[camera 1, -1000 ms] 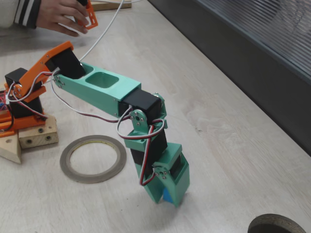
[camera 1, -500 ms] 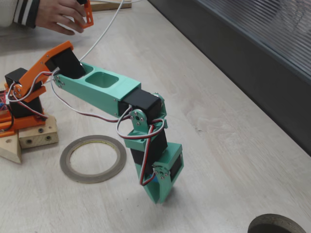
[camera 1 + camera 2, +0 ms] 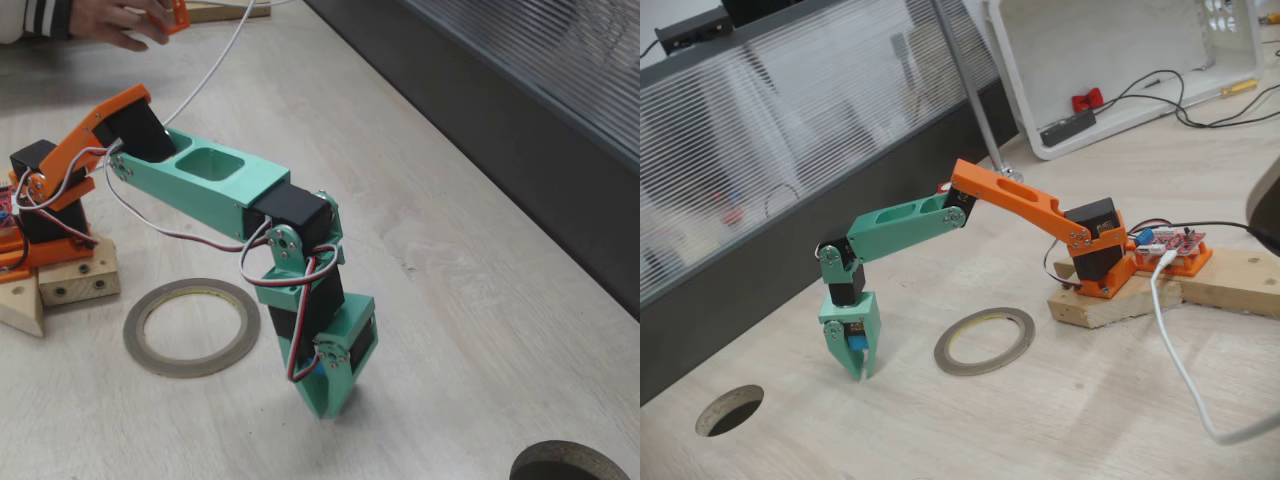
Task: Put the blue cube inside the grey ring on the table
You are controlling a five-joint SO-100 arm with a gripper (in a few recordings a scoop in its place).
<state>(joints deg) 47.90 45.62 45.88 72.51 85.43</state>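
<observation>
The gripper (image 3: 857, 362) pinches the blue cube (image 3: 854, 340) tight — tips down by the table (image 3: 1060, 420), beside the grey ring (image 3: 985, 341).

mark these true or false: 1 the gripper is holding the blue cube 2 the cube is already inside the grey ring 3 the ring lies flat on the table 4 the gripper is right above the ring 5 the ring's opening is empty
1. True. The gripper is shut on the blue cube, which shows between its green fingers.
2. False. The cube is in the gripper, apart from the grey ring.
3. True. The ring lies flat on the table.
4. False. In both fixed views the gripper is off to one side of the ring, over bare table.
5. True. Only pale wood shows inside the ring.
</observation>
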